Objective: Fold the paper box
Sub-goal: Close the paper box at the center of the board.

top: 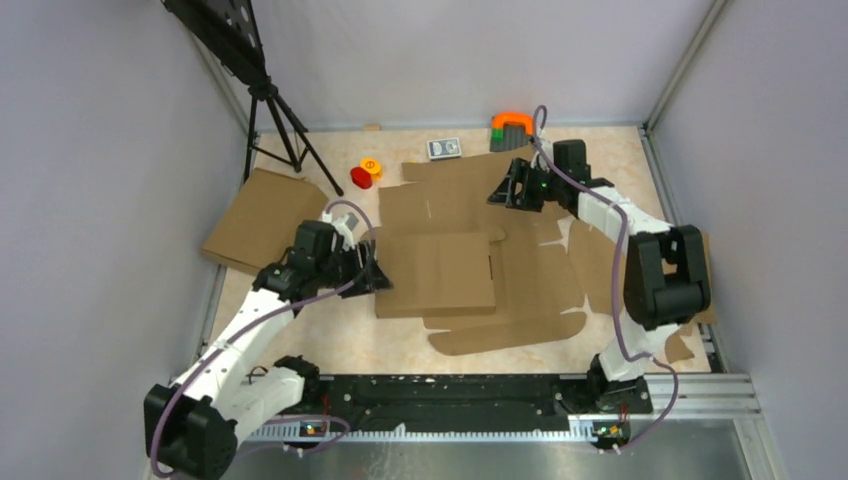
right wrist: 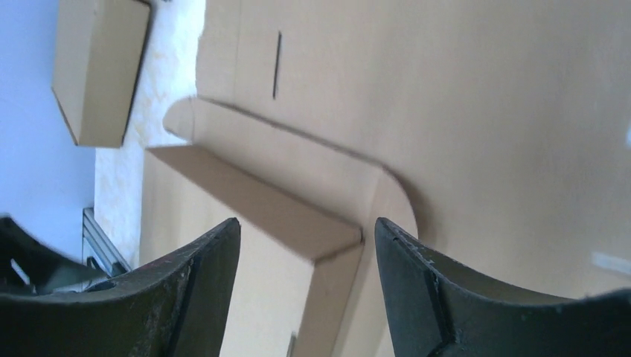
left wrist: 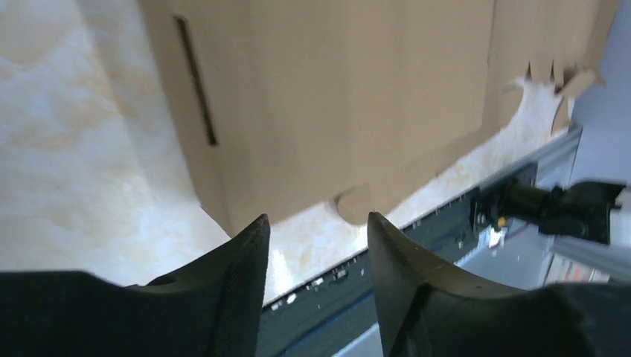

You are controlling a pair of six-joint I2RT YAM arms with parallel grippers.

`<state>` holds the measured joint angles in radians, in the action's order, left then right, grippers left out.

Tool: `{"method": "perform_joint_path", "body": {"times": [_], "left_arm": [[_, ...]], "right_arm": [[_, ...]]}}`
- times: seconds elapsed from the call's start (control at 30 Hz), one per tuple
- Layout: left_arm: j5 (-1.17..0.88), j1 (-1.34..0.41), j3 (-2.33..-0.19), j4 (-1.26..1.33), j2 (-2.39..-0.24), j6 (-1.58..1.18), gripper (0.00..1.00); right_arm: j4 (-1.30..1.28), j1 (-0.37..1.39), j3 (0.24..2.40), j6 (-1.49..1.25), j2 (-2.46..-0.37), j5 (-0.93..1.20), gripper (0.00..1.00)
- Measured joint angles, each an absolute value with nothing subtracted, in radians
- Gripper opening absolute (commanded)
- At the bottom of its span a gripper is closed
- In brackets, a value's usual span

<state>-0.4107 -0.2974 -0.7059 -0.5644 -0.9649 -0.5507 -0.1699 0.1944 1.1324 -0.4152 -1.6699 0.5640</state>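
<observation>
Left end effector (left wrist: 316,219) holds its fingers moderately apart with nothing between them, at the left edge of the paper box (top: 440,270). The right end effector (right wrist: 306,223) is likewise parted and empty, over the box's far edge, where a flap stands up from the sheet. The box lies in the middle of the pale marbled counter (top: 335,345), spread mostly flat: a brown corrugated die-cut sheet with creases, rounded tabs and narrow slits, one broad panel folded over its middle and a long round-ended flap at the near side. The left wrist view shows a dark slit (left wrist: 197,82) near the sheet's edge and a small rounded tab (left wrist: 353,204) poking out below it. A plain cardboard slab (top: 262,218) lies apart on the left, partly over the counter's edge, and a black tripod stand (top: 275,120) rises at the far left corner. Along the far side sit an orange-and-green piece (top: 512,125), a light card pack (top: 444,148) whose print is too small to read, a red cylinder (top: 361,178) and a yellow-orange disc (top: 371,165).
</observation>
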Motion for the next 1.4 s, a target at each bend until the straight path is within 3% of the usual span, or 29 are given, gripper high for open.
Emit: {"method": "perform_joint_path", "body": {"times": [0.23,0.43,0.67,0.87,1.07,1.23,1.4], "left_arm": [[-0.387,-0.551,-0.685,-0.601,-0.874,-0.669,0.42],[-0.385,-0.676,-0.556,-0.508,-0.84,-0.793,0.4],[-0.376,-0.729,-0.524,-0.398,-0.956,-0.855,0.38],[-0.364,-0.729,-0.524,-0.314,-1.016,-0.862,0.37],[-0.362,-0.729,-0.517,-0.27,-1.102,-0.852,0.36],[-0.371,-0.738,-0.507,-0.268,-1.115,-0.837,0.36],[-0.377,-0.739,-0.501,-0.266,-1.117,-0.832,0.37]], "right_arm": [[-0.268,0.227,1.513,-0.299,-2.001,0.688,0.65],[-0.525,0.294,1.916,-0.107,-2.325,0.78,0.62],[-0.744,0.35,2.045,0.038,-2.45,0.854,0.61],[-0.882,0.357,2.051,0.129,-2.461,0.898,0.5],[-0.928,0.355,2.008,0.176,-2.463,0.95,0.31],[-0.933,0.345,2.003,0.198,-2.462,1.005,0.0],[-0.923,0.342,1.966,0.187,-2.432,1.052,0.0]]}}
